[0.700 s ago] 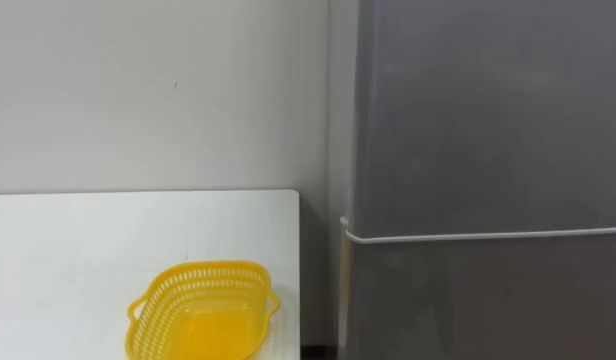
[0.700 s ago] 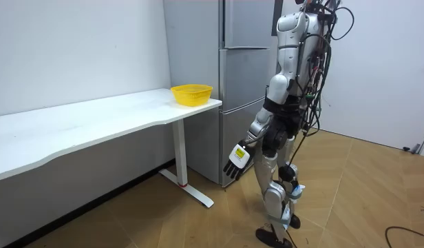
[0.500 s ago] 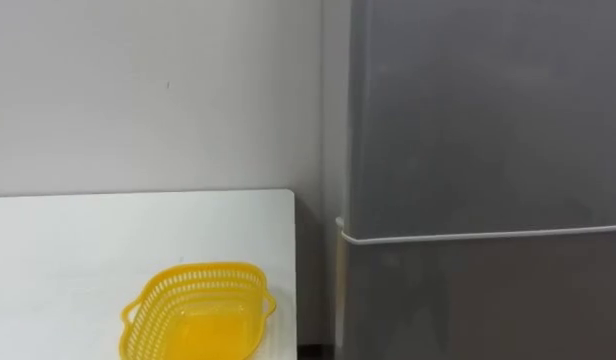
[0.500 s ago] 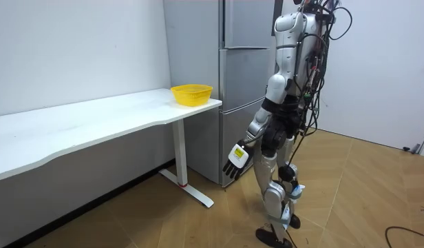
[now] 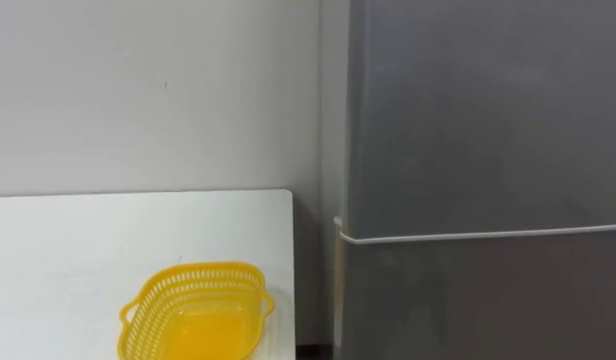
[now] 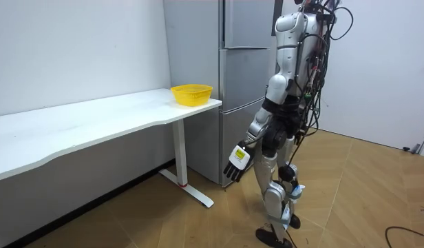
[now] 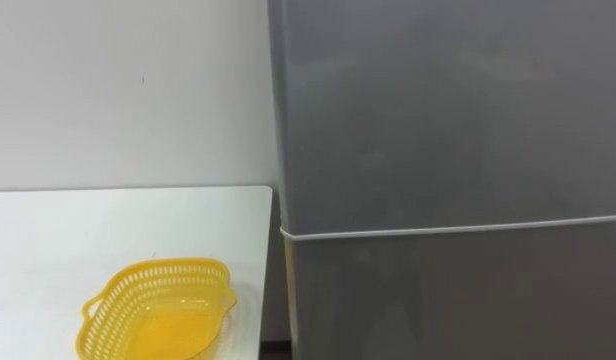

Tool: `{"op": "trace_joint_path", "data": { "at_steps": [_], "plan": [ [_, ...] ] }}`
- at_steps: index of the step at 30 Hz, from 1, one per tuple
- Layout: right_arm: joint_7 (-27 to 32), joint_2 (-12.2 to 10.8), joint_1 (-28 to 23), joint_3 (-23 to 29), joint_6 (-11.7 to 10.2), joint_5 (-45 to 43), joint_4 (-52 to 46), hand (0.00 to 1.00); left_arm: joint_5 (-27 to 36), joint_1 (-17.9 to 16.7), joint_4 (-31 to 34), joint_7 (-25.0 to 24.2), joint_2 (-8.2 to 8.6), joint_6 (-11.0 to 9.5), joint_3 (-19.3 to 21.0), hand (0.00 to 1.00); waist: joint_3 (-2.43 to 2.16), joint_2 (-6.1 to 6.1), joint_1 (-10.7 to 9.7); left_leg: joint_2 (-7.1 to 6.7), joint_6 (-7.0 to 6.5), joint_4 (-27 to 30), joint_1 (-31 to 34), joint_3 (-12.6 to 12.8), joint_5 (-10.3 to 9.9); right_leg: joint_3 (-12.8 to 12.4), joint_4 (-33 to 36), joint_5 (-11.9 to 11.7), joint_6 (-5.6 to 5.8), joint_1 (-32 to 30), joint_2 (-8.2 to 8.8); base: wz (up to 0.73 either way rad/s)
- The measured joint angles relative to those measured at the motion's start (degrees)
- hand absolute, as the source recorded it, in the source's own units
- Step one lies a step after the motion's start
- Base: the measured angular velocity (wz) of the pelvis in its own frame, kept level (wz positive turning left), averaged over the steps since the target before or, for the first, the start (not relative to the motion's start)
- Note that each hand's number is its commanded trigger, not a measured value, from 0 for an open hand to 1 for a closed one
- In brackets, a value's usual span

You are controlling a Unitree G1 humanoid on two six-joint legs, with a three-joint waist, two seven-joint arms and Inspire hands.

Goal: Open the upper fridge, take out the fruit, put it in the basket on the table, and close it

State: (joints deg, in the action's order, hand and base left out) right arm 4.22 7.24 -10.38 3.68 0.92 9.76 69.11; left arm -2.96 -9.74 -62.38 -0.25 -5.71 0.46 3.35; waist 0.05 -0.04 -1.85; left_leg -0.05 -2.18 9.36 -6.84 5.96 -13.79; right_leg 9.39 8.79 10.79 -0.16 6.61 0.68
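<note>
- The fridge (image 5: 488, 180) fills the right of the eye views, and its upper door (image 5: 488, 110) is shut flush above the pale seam that parts it from the lower door (image 5: 488, 300). No handle or gap shows on either door.
- The thing to be fetched must sit behind that upper door. It is hidden, so what it is and which shelf holds it cannot be told.
- In the room view the robot stands upright on the wooden floor (image 6: 363, 193), close before the fridge, with the end of the table (image 6: 95, 120) on its left side. This looks like a stance taken up to reach the door, though no arm is raised to it yet.
- The left hand (image 6: 236, 160) hangs low beside the thigh with its fingers loose and pointing down. It holds nothing and is well apart from both the fridge and the table.
- A yellow slotted plastic basket (image 5: 195, 310) stands on the white table (image 5: 68, 240) near the corner closest to the fridge, just inside the table's edge. That spot probably puts it within an easy turn of the door, as a likely place to set down whatever comes out.
- The basket looks empty: only its own yellow floor shows through the open top, and nothing lies beside it.
- Behind the table is a plain white wall (image 5: 148, 90), with a narrow gap between the table's end and the fridge's side.
- The task seems to be at its very start, with the door unopened and nothing in hand.
</note>
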Motion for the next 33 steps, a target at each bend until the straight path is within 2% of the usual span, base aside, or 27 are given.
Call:
{"op": "trace_joint_path", "data": {
  "at_steps": [6,10,12,14,17,19,21,23,25,26,28,29,31,32,33],
  "plan": [
    [2.0,-0.02,-0.27,-0.01,0.43,1.06,0.04,0.0,1.69,-0.14,-0.28,0.3,0.04,0.5,0.88,0.0,0.09,-0.25,0.25,-0.05,0.01,-0.18,-0.89,0.01,-0.01,0.17,-0.04,0.01,0.02,0.91,-0.04,0.0],
    [3.16,-0.06,-0.47,0.01,0.52,2.86,0.14,0.0,9.51,-1.03,-2.04,2.81,0.03,0.6,1.9,0.0,0.15,-0.34,0.43,-0.36,0.01,-0.38,-1.73,-0.27,-0.02,0.02,-0.09,0.01,0.02,1.59,-0.05,0.0],
    [3.27,-0.06,-0.91,0.01,0.69,3.46,0.09,0.0,11.44,-1.53,-2.48,4.38,0.02,0.78,2.87,0.0,0.15,-0.34,0.57,-0.38,0.01,-0.55,-1.88,-0.4,-0.03,0.14,-0.08,0.02,0.03,1.66,-0.03,0.0],
    [3.32,-0.06,-0.56,0.04,1.38,3.38,0.08,0.0,12.97,-2.32,-2.99,5.92,0.03,0.86,4.34,0.0,0.14,-0.36,0.71,-0.32,0.0,-0.54,-1.81,-0.4,-0.02,0.25,0.03,0.02,0.03,1.54,0.03,0.0],
    [3.78,-0.05,-0.56,0.37,1.78,3.21,0.2,0.0,18.75,-3.84,-2.53,8.8,0.04,1.3,7.74,0.0,0.15,-0.31,0.8,-0.26,-0.03,-0.49,-1.76,-0.41,-0.05,0.18,-0.02,0.03,0.06,1.49,0.09,0.0],
    [3.81,0.03,-0.73,0.72,1.78,2.72,0.16,0.0,23.79,-4.09,-1.71,11.66,-0.14,1.7,11.94,0.0,0.18,-0.31,1.06,-0.3,-0.03,-0.28,-1.71,-0.73,-0.05,0.28,-0.06,0.04,0.06,1.45,0.18,0.06],
    [3.82,0.1,-0.94,2.1,1.68,2.18,0.15,0.0,27.91,-3.7,-0.9,14.15,-0.2,1.63,14.38,0.0,0.15,-0.07,1.72,-0.19,-0.05,-0.21,-1.82,-0.58,-0.06,0.18,-0.08,0.05,0.09,1.45,0.18,0.0],
    [3.84,0.08,-1.05,2.34,1.64,2.13,0.03,0.0,31.95,-3.59,1.75,16.89,-0.11,1.54,16.32,0.0,0.16,-0.04,2.16,-0.16,-0.05,-0.15,-1.81,-0.59,-0.06,0.22,-0.06,0.05,0.09,1.48,0.18,0.0],
    [3.81,0.08,-1.0,2.7,1.53,0.93,-0.66,0.0,35.06,-3.77,6.92,20.61,0.2,1.08,17.84,0.0,-0.15,0.62,2.37,-0.13,-0.04,-0.08,-1.83,-0.64,-0.06,0.25,-0.01,0.05,0.08,1.57,0.13,0.0],
    [3.83,0.1,-0.98,2.94,1.47,0.53,-0.71,0.0,35.53,-3.78,8.27,21.65,0.27,0.79,18.19,0.0,-0.04,0.44,2.38,-0.13,-0.04,-0.08,-1.83,-0.64,-0.06,0.24,0.01,0.05,0.08,1.57,0.12,0.0],
    [4.01,0.1,-0.95,4.51,1.04,-1.53,-1.62,0.0,37.5,-3.26,12.31,25.55,0.25,-1.34,18.98,0.0,-0.23,1.08,2.37,-0.13,-0.04,0.01,-1.73,-0.77,-0.05,0.4,0.21,0.05,0.08,1.78,0.11,0.0],
    [4.17,0.11,-1.01,4.52,0.9,-1.93,-1.99,0.0,38.02,-3.23,13.8,26.73,0.23,-1.57,18.99,0.0,-0.19,1.02,2.14,-0.2,-0.04,0.08,-1.67,-0.83,-0.05,0.65,0.23,0.05,0.08,1.74,0.16,0.07],
    [4.47,0.08,-1.94,4.57,-0.42,-2.42,-2.64,0.0,40.0,-3.25,23.65,31.32,0.29,-2.52,19.11,0.0,-0.19,1.01,2.42,-0.38,-0.04,0.11,-1.56,-1.35,-0.05,0.74,0.19,0.05,0.08,1.46,0.17,0.09],
    [4.54,0.11,-2.0,4.75,-0.48,-2.51,-2.78,0.0,39.98,-3.02,25.41,32.35,0.21,-3.39,19.16,0.0,-0.19,1.01,2.57,-0.33,-0.04,0.07,-1.58,-1.4,-0.05,0.73,0.21,0.05,0.08,1.48,0.17,0.0],
    [4.71,0.13,-2.01,5.16,-0.78,-2.51,-3.1,0.0,39.98,-2.24,28.01,34.46,-0.02,-5.09,19.4,0.0,-0.23,1.23,2.95,-0.25,-0.04,0.06,-1.59,-1.42,-0.05,0.68,0.22,0.05,0.08,1.63,0.17,0.0]
  ]
}}
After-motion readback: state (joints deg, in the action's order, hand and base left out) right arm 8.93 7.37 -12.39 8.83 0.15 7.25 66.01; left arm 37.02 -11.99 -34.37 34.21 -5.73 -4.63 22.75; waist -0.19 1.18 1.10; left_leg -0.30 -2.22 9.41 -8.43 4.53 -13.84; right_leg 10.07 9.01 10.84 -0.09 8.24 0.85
